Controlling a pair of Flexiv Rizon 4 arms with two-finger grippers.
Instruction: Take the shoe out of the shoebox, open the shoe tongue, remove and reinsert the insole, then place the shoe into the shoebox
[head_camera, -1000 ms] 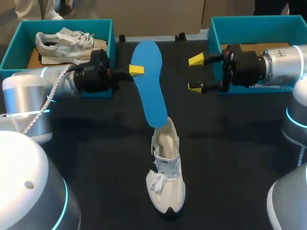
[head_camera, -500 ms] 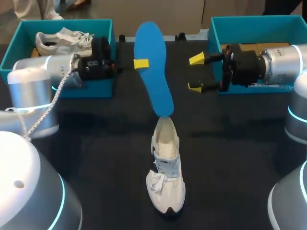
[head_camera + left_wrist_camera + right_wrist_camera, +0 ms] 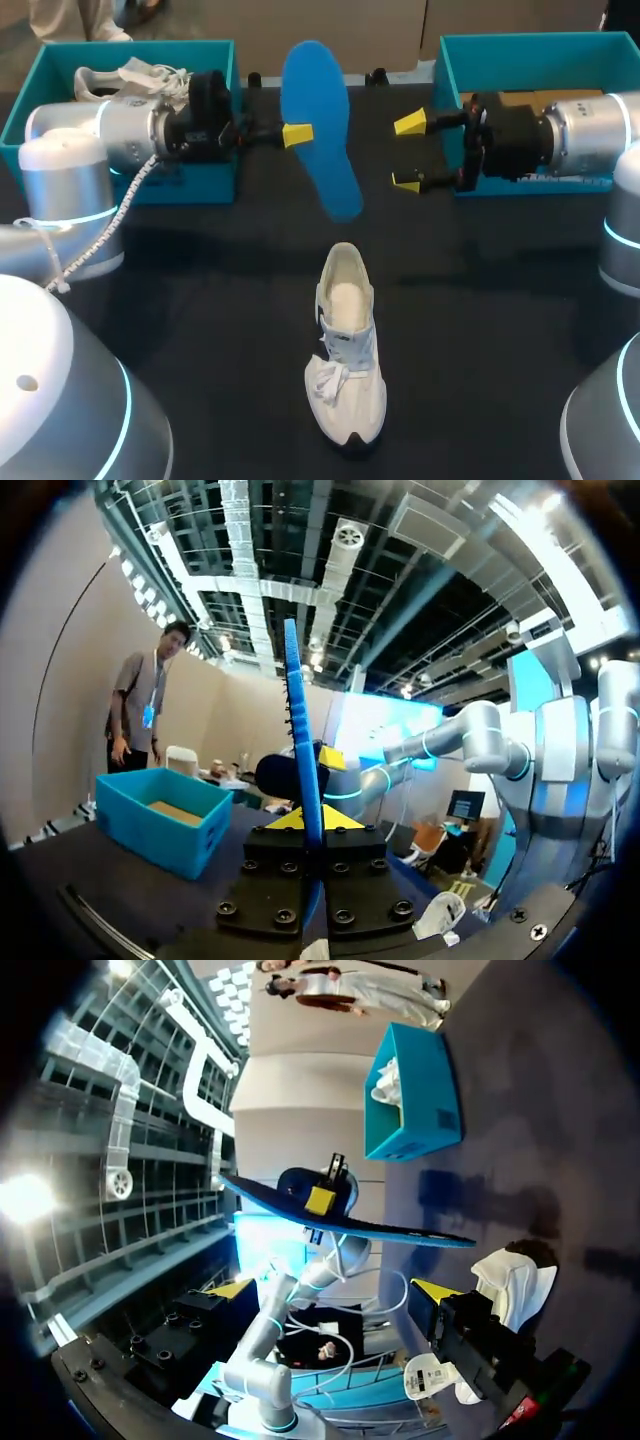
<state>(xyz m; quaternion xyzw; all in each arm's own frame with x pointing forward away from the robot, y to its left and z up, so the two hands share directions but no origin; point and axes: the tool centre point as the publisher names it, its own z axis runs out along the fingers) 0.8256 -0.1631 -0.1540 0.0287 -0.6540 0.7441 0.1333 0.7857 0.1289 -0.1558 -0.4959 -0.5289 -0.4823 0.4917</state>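
Head view: insole [image 3: 325, 140] now off shoe [image 3: 346, 340]

The shoe [image 3: 345, 345] stands mid-table [image 3: 480, 330], toe toward the robot. Behind and above it hangs the insole [image 3: 320, 125], pinched in the left gripper [image 3: 300, 133]. The right gripper [image 3: 407, 152] is to its right, apart from it. The left box [image 3: 140, 45] sits far left with a second shoe [image 3: 130, 78] inside — the right box [image 3: 520, 42] far right.
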